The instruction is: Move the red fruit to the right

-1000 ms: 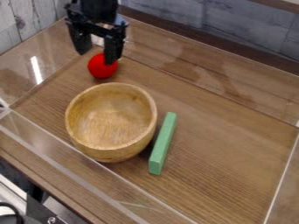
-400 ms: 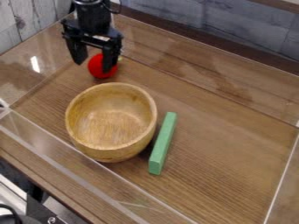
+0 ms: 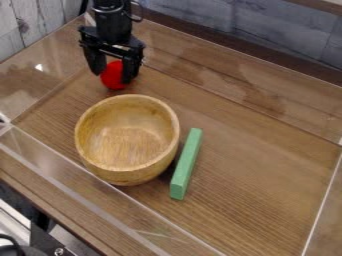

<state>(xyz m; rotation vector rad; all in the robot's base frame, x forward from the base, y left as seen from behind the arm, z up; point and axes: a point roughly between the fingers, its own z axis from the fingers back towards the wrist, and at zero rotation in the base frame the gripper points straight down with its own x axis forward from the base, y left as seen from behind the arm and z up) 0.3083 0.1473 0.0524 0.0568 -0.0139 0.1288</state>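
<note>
Wide-open jaws around a round fruit: an easy thing to lose

My biggest worry is the grip itself. My gripper is spread wide, one finger to each side of the red fruit, and I have no firm hold on it. If I close off-centre, one finger would meet it first and shove it away or set it rolling.

Next, the wooden bowl sits just beyond my fingers, on the near side toward the camera. Should I carry the fruit low or drift that way, I could knock the rim or drop the fruit inside. The green block lies farther off, past the bowl; a long low sweep might clip it.

Smaller is the matter of height: closing too high would pinch only the top, and the fruit could slip out on lifting. Whether my fingertips reach the table, I cannot tell.
</note>
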